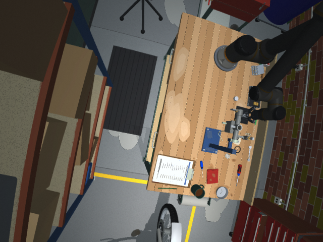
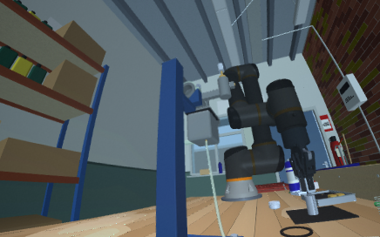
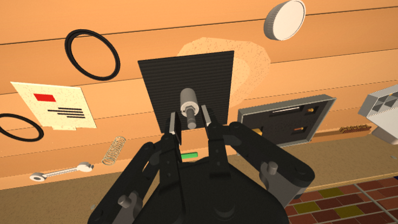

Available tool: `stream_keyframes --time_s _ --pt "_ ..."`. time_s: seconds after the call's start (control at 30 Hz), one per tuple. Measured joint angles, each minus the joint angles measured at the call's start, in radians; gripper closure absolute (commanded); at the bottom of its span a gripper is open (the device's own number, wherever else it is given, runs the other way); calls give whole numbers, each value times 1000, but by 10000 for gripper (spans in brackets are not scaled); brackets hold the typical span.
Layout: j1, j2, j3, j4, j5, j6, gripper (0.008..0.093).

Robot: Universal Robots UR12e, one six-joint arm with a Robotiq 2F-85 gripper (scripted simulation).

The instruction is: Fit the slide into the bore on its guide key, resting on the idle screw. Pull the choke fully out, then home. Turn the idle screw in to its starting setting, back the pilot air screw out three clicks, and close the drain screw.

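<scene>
The carburettor body (image 1: 237, 126) is partly hidden behind the blue stand post (image 2: 171, 148) in the second side camera; it sits clamped high on that stand (image 1: 218, 147). The grey cylindrical slide (image 3: 188, 107) stands upright on a black ribbed mat (image 3: 189, 86) near the bench's wall-side edge. Its thin stem points up between my fingers. My gripper (image 3: 189, 122) hangs straight above the slide, its fingertips on either side of the stem. The gripper (image 2: 307, 188) is open and holds nothing.
The bench edge and brick wall lie just behind the gripper. A grey parts tray (image 3: 286, 121) sits right of the mat, a white cap (image 3: 284, 19) beyond it. A black O-ring (image 3: 92, 55), a card (image 3: 55, 107), a spring (image 3: 113, 150) and a small spanner (image 3: 59, 172) lie left.
</scene>
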Motion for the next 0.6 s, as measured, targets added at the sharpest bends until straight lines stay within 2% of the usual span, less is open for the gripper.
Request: stream_keyframes --time_s 0.23,0.6 --pt "0 0 0 0 0 0 634" --pt "0 0 0 0 0 0 854"
